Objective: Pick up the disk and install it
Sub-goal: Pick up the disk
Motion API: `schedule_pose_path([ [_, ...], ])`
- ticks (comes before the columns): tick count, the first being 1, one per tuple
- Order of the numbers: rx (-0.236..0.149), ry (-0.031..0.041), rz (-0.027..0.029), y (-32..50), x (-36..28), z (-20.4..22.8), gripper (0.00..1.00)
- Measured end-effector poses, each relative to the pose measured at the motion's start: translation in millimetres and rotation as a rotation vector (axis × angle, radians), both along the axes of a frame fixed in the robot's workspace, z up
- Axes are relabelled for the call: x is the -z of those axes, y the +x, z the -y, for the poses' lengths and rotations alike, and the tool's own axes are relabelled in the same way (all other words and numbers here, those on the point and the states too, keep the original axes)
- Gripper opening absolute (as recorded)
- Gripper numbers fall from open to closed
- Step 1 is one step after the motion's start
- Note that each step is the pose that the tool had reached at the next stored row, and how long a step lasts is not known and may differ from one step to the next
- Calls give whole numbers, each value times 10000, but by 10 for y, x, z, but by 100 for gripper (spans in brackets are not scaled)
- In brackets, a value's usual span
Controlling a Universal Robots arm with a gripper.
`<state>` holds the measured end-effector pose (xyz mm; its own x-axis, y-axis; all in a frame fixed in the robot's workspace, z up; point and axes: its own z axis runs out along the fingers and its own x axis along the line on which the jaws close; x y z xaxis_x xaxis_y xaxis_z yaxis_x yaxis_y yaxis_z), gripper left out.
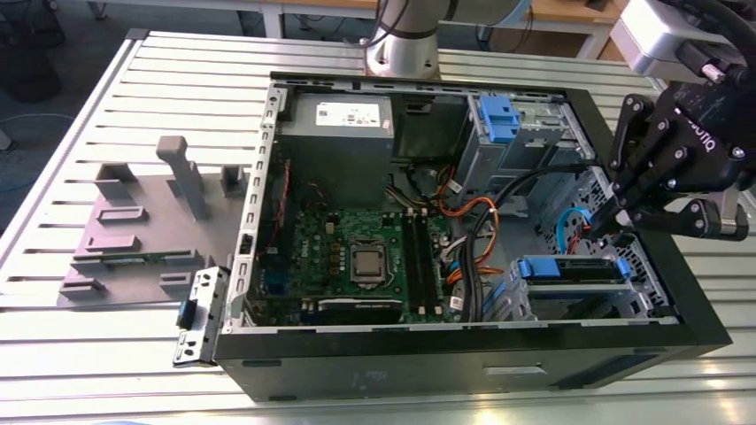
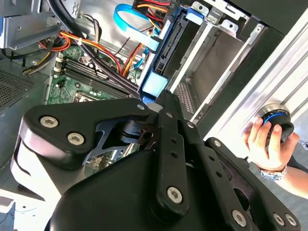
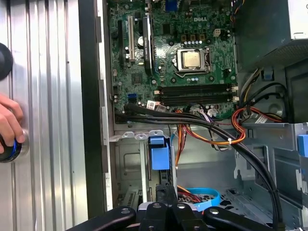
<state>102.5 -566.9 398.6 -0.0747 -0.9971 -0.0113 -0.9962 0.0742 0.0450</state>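
While the disk sits in the drive bay of the open computer case, the gripper hangs just above, fingers pressed together.

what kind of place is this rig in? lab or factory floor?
Most likely a robotics lab bench: an open desktop PC case lies on a slatted aluminium table, a grey parts fixture sits beside it, and the robot arm's base rises just beyond it.

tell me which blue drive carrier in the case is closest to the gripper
The lower blue carrier, right beside the gripper; the upper carrier stands much farther from it.
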Motion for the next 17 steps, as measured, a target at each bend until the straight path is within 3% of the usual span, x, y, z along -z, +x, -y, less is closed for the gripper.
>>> schedule_pose_path([
  [17,0,11,0,1,109,0,11],
])
